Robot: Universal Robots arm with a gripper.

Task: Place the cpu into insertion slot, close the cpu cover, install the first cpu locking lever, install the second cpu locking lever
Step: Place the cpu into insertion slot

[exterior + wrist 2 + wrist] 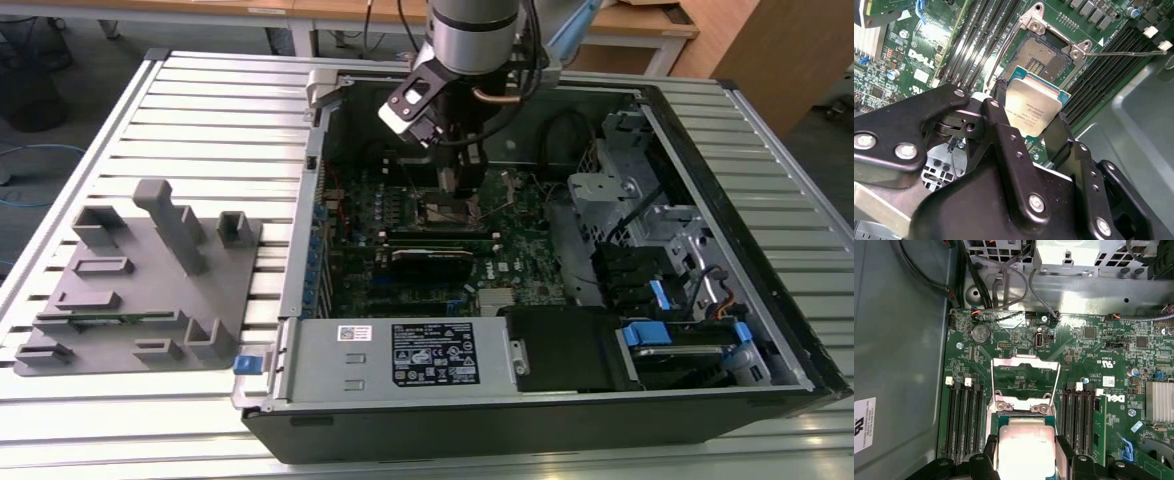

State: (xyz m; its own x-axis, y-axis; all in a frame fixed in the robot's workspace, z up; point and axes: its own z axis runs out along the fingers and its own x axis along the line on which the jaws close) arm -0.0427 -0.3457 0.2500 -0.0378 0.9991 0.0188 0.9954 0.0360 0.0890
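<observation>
Second wrist view: claw [1025, 114] clamps cpu [1036, 107]; socket [1041, 55], mem slots [971, 45] near.

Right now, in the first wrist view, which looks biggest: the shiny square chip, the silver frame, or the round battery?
1. Square silver-tan cpu and thin silvery cpu cover: look alike, and the cpu sits nearer the camera, so no ranking.
2. Round silver coin battery: clearly smallest.

The cpu [1034, 106] is dull silvery metal, the cpu cover [1025, 360] brighter metal, the end effector [1029, 119] matt black.
</observation>
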